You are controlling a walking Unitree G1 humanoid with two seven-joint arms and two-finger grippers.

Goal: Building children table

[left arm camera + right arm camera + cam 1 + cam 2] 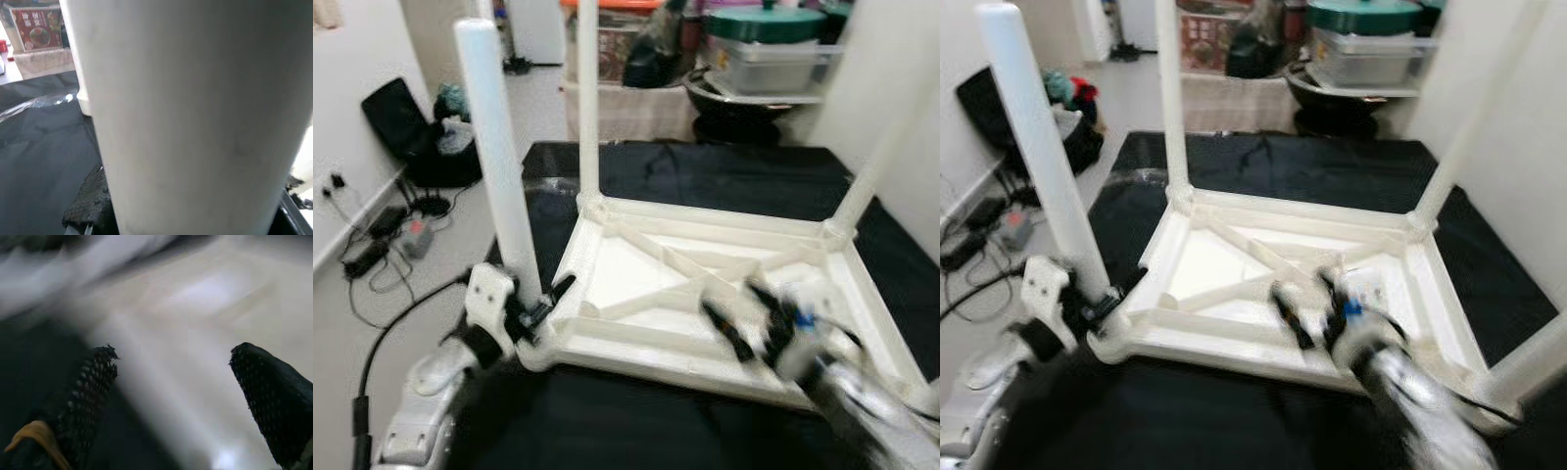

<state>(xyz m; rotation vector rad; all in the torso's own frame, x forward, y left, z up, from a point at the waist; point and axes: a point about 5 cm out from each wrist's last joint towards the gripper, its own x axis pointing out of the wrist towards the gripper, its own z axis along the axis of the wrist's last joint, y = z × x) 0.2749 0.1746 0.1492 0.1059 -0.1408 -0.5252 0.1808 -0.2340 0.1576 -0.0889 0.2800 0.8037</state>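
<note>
A white children's table (636, 264) lies upside down on a black cloth (705, 171), its legs pointing up. My left gripper (543, 304) is shut on the base of the near-left leg (499, 157), which stands upright in its corner socket. Seen from the left wrist, that leg (195, 112) sits close against a black finger pad (90, 200). My right gripper (744, 313) is blurred and hovers open over the table's near rim, right of centre. In the right wrist view its fingers (93, 387) stand wide apart above the white plastic, with nothing between them.
Other legs stand at the far-left corner (588, 108), far-right corner (871, 166) and near-right corner (1538, 362). Pots and storage bins (764, 49) are stacked behind the cloth. A black bag (396, 117) and cables with adapters (382, 245) lie on the floor at left.
</note>
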